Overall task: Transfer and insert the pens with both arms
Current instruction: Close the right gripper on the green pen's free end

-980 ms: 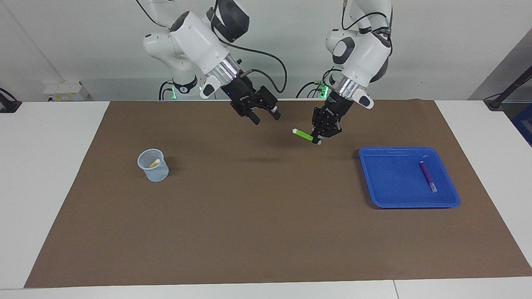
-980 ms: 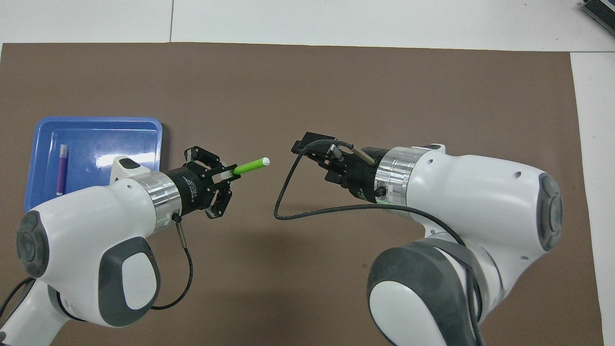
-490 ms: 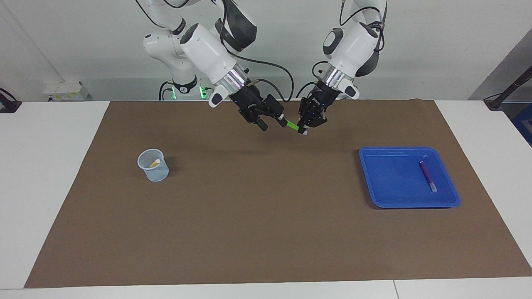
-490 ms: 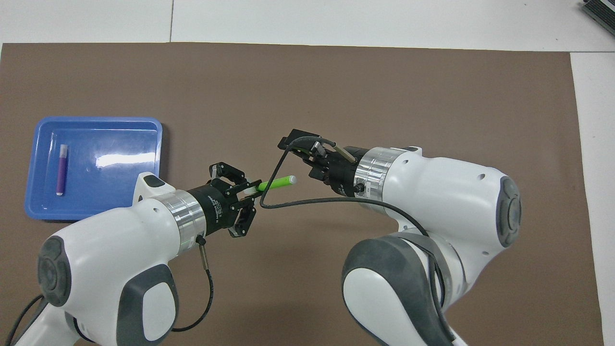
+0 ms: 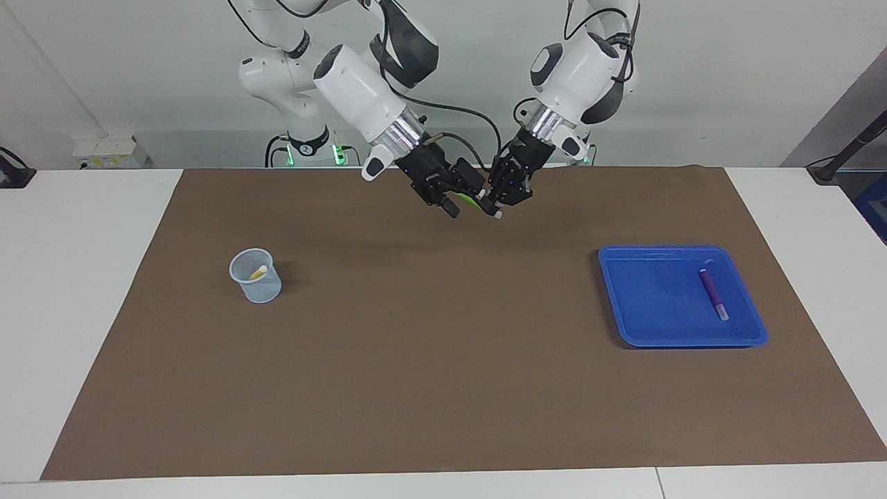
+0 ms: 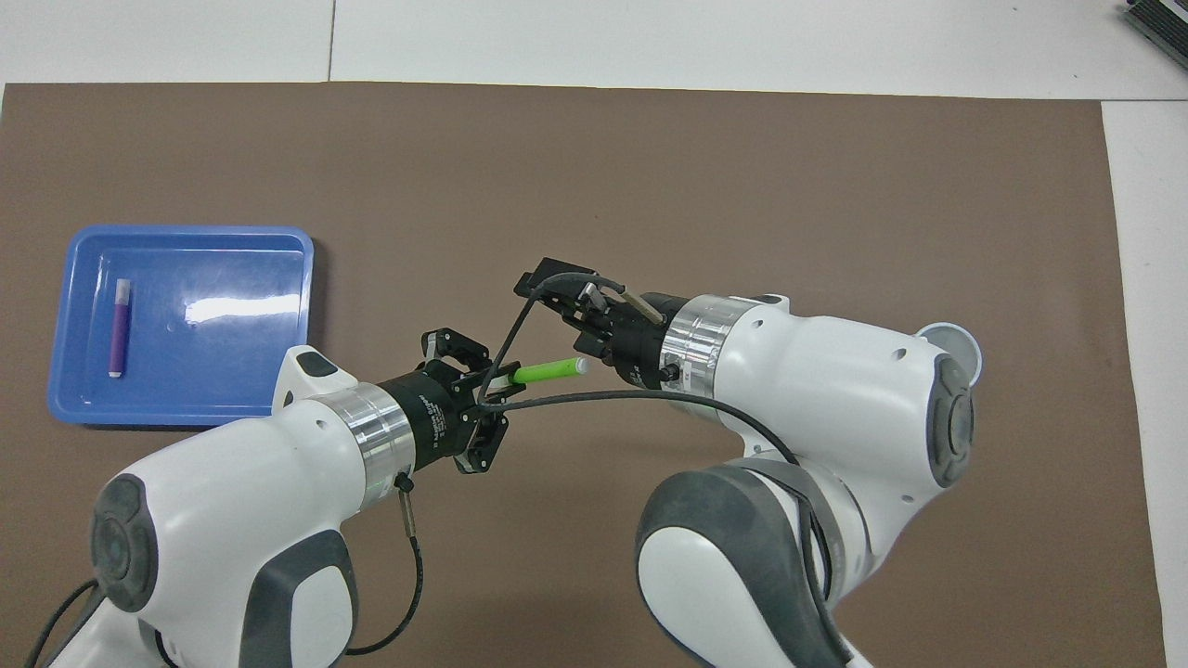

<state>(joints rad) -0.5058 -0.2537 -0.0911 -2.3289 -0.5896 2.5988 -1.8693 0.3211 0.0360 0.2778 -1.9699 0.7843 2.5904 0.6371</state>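
Both arms have drawn together since a second ago, so the slim green marker pen [image 6: 548,372] clamped in the left jaws [image 5: 496,208] now reaches close to the wide-open right jaws [image 5: 463,199], up in the air above the brown paper-covered worktop [image 5: 443,388]. For a clean handover, the right jaws should probably close squarely on the pen's free half before the left lets go. Plain white wall; uncluttered room.

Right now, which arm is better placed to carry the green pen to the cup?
Right: its open claw is at the green pen held by the left claw, and the cup stands toward its end.
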